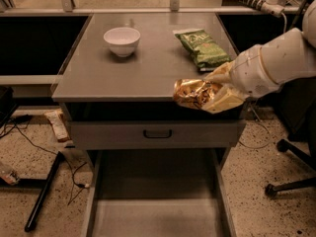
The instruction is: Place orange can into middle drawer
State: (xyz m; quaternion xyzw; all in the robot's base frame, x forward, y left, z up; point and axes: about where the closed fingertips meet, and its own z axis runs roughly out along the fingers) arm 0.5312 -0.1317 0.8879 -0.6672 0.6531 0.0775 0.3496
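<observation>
The orange can (193,94), shiny, golden and crumpled, is held in my gripper (213,94), which is shut on it. Gripper and can hang just past the front edge of the grey counter (123,73), at its right side, above the closed drawer front. The middle drawer (157,201) is pulled out below, a wide grey tray with a flat bare floor and low side walls. My white arm comes in from the right.
A white bowl (122,40) stands on the counter at the back left. A green chip bag (203,47) lies at the back right. A closed grey drawer front with a small black handle (157,133) sits under the counter. An office chair base (291,181) stands on the floor at the right; cables lie at the left.
</observation>
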